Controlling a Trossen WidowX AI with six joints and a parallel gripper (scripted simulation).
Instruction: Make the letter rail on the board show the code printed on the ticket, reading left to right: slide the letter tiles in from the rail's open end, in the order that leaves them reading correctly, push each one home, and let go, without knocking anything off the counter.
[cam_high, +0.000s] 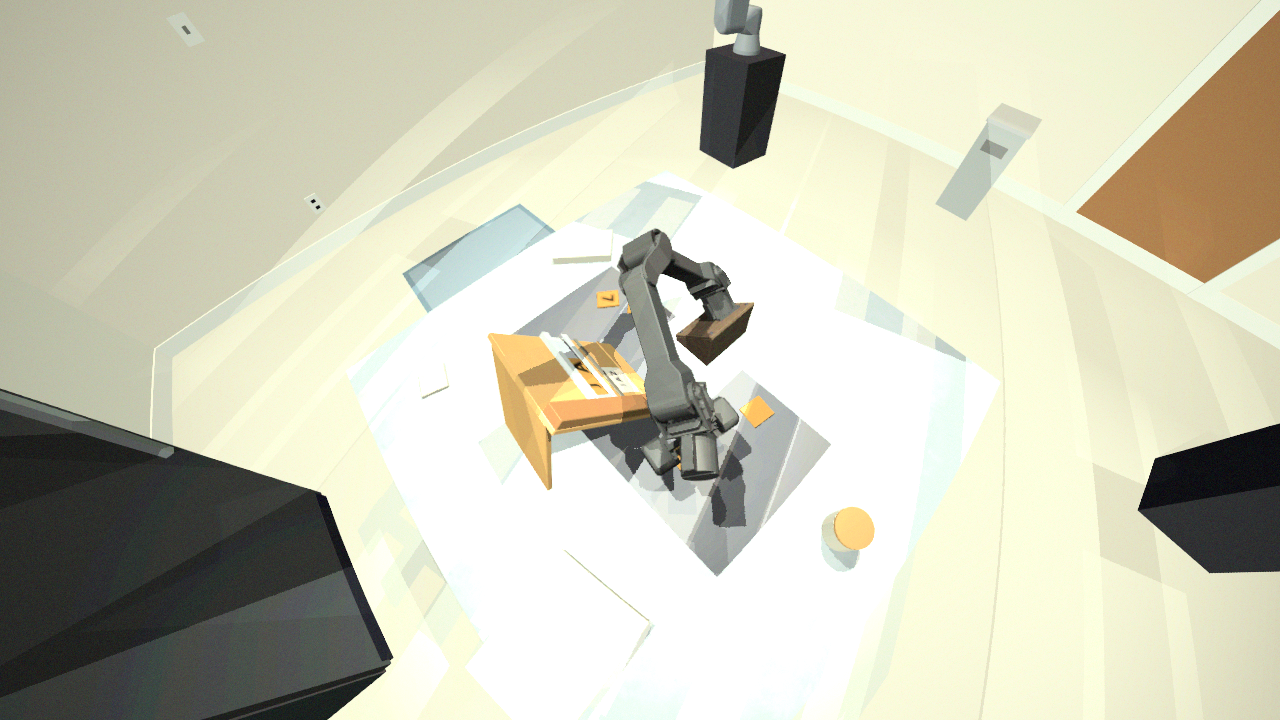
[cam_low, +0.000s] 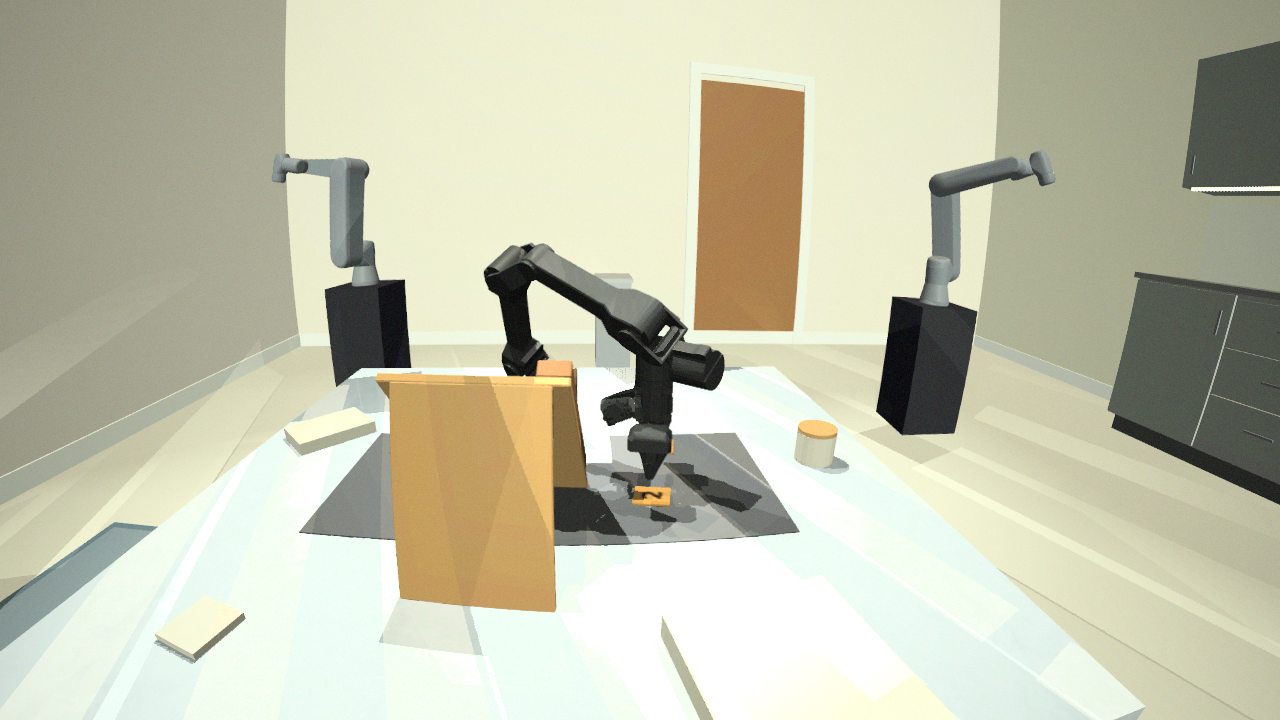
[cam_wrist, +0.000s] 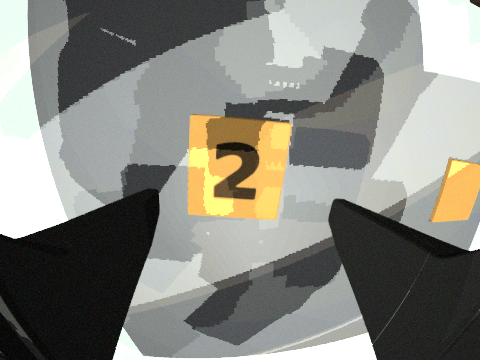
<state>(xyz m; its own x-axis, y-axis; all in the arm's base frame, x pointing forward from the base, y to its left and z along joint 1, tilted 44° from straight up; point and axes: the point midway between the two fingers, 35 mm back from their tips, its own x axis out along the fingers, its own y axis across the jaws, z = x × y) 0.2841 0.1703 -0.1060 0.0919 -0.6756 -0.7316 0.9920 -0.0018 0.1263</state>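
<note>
My gripper (cam_wrist: 247, 206) (cam_low: 650, 472) is open and empty, low above the "2" tile (cam_wrist: 270, 170) (cam_low: 651, 496). In the wrist view the tile lies flat beyond and between the fingertips. In the top view the gripper mostly hides it. A second orange tile (cam_high: 757, 411) (cam_wrist: 457, 192) lies to the right with no mark readable. The "7" tile (cam_high: 607, 299) lies behind the board; another beside it is mostly hidden by the arm. The orange board (cam_high: 519, 362) (cam_low: 474, 501) carries a white rail holding an "A" tile (cam_high: 580, 365) and one beside it. The ticket (cam_high: 617, 379) is too small to read.
The tiles lie on a grey mat (cam_high: 805, 447) (cam_low: 349, 510). A jar with an orange lid (cam_high: 853, 528) (cam_low: 816, 445) stands right of it. Pale blocks (cam_high: 434, 382) (cam_low: 329, 430) and a large slab (cam_low: 796, 662) surround the board. The arm's brown base (cam_high: 716, 335) stands behind the board's right side.
</note>
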